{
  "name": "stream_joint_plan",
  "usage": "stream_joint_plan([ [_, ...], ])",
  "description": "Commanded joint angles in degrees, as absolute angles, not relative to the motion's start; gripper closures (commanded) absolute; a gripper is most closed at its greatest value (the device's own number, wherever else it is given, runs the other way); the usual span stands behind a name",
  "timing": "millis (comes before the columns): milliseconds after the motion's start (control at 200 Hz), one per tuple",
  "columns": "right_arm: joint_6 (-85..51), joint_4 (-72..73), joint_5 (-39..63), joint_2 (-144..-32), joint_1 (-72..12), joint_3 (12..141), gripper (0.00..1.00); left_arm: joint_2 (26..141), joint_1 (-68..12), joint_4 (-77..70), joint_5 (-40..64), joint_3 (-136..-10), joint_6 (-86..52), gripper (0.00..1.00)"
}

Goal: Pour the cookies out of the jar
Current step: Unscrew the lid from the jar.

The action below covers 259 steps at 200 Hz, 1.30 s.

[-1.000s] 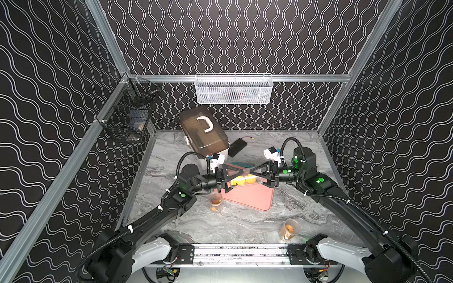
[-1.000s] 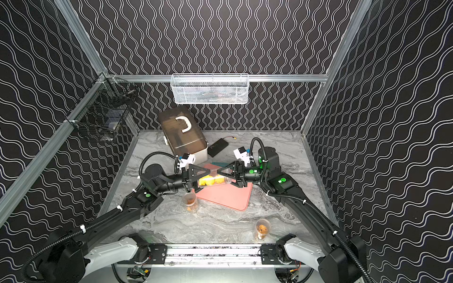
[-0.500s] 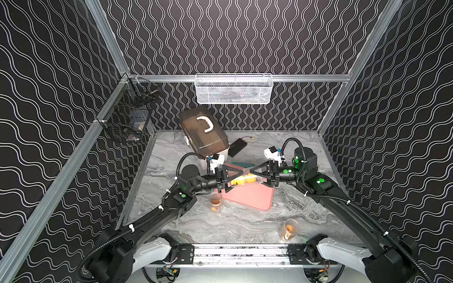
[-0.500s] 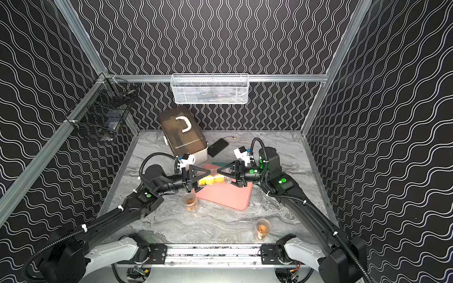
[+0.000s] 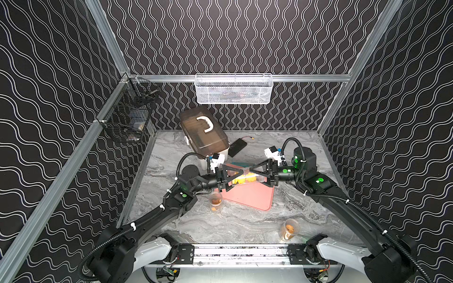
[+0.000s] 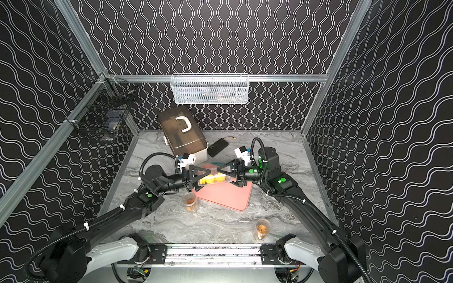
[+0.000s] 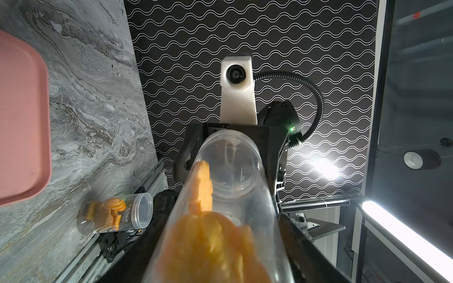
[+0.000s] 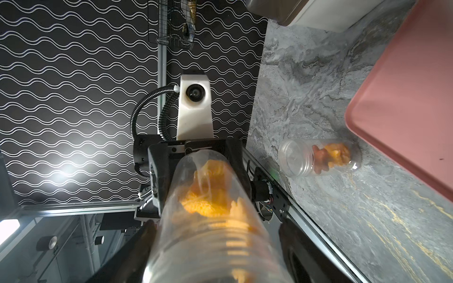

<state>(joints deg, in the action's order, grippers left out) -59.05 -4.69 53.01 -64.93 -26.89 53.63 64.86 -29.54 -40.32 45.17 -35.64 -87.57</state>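
A clear jar [image 5: 246, 179] lies on its side in the air above the pink tray [image 5: 252, 199], between my two grippers. The yellow-orange cookies [image 5: 241, 178] sit heaped in its left half. My left gripper [image 5: 239, 180] is closing around the jar's base end; in the left wrist view its fingers [image 7: 301, 247] stand on both sides of the jar. My right gripper [image 5: 255, 177] stands around the threaded mouth end. In the right wrist view one of its fingers [image 8: 294, 245] stands clear of the jar [image 8: 215, 240], so it is open. The same jar [image 6: 214, 178] shows in both top views.
Two more clear jars with cookies stand on the marble table: one [image 5: 215, 202] by the tray's near left corner, one [image 5: 289, 229] near the front rail. A brown-lidded box [image 5: 203, 132] and a black device [image 5: 236, 147] lie behind. A white basket [image 5: 234, 89] and a black wire basket [image 5: 130, 117] hang on the walls.
My left gripper has begun to close around the jar's base end. My right gripper, which held the mouth end, has spread its jaws. Both arms stay about where they were.
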Motion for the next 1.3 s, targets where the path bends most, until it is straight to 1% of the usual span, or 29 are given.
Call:
stream_joint_plan([
  [0, -58.2, -6.5, 52.0, -65.1, -27.0, 54.1, 0.13, 65.4, -29.5, -46.9, 46.5, -35.8, -89.5, 0.33],
  [165, -57.8, -7.1, 51.8, -65.4, -26.9, 54.4, 0.1, 65.9, -29.5, -47.7, 46.5, -35.5, -89.6, 0.33],
  [240, -57.7, -7.4, 51.5, -65.4, -26.9, 54.5, 0.04, 66.2, -29.5, -48.4, 46.6, -35.3, -90.0, 0.34],
  [315, -57.1, -8.2, 51.1, -65.1, -26.9, 54.9, 0.0, 66.3, -29.4, -48.5, 47.0, -35.3, -90.1, 0.35],
  [525, -55.5, -10.3, 51.8, -65.0, -26.4, 56.5, 0.0, 67.0, -28.6, -47.6, 48.7, -35.8, -89.5, 0.38],
  [545, -55.5, -10.4, 52.1, -65.0, -24.8, 56.6, 0.0, 67.0, -28.4, -47.7, 48.9, -35.9, -89.6, 0.38],
  [615, -55.5, -10.5, 53.1, -64.7, -23.6, 56.8, 0.0, 66.8, -27.6, -48.2, 49.6, -35.4, -90.0, 0.38],
  [851, -55.9, -10.1, 56.8, -64.0, -22.1, 56.2, 0.0, 65.0, -25.2, -47.9, 51.6, -34.9, -90.9, 0.38],
  [1011, -58.1, -7.0, 59.5, -63.6, -22.0, 55.3, 0.04, 64.9, -23.9, -48.8, 52.7, -35.0, -92.1, 0.39],
  [1291, -58.5, -6.9, 61.2, -63.6, -22.1, 55.6, 0.11, 64.6, -23.4, -49.4, 53.3, -34.5, -92.6, 0.39],
])
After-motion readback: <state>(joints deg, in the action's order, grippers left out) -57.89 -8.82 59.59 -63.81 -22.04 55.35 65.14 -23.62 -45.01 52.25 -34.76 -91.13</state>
